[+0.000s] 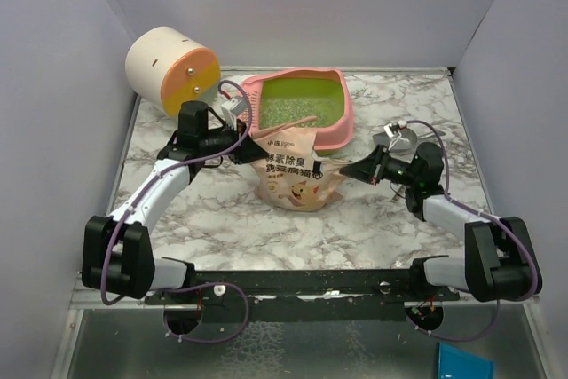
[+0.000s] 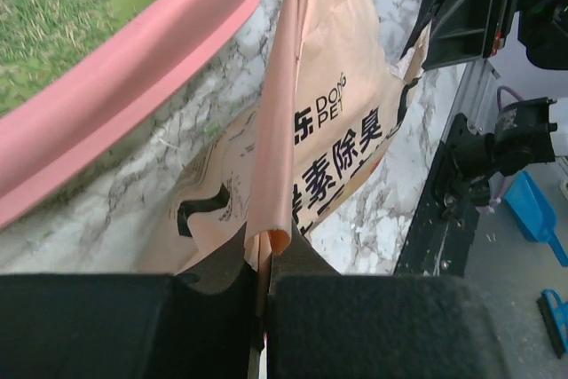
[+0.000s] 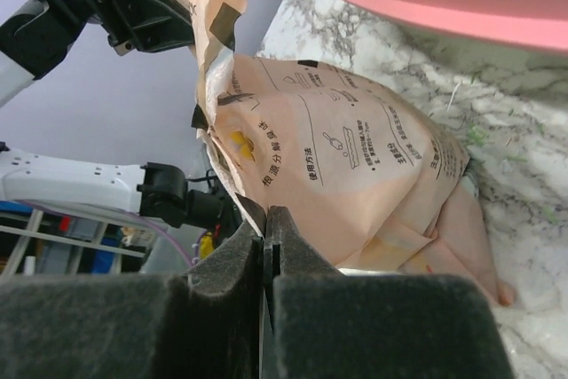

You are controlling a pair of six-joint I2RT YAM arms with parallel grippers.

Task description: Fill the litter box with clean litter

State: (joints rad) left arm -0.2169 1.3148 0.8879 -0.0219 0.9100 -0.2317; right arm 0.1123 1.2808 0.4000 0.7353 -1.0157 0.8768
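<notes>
Beside one litter box [image 1: 347,118], left end effector [image 2: 268,260], right end effector [image 3: 264,230] clenching one pouch [image 1: 297,180]

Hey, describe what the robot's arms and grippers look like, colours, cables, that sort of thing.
Both the left arm and the right arm have white tubular links between chunky black joint housings. A thin purple cable loops loosely along each. The left gripper and the right gripper are black, with wedge-shaped fingers faced in matte, foam-like black pads. No markings are legible.
</notes>
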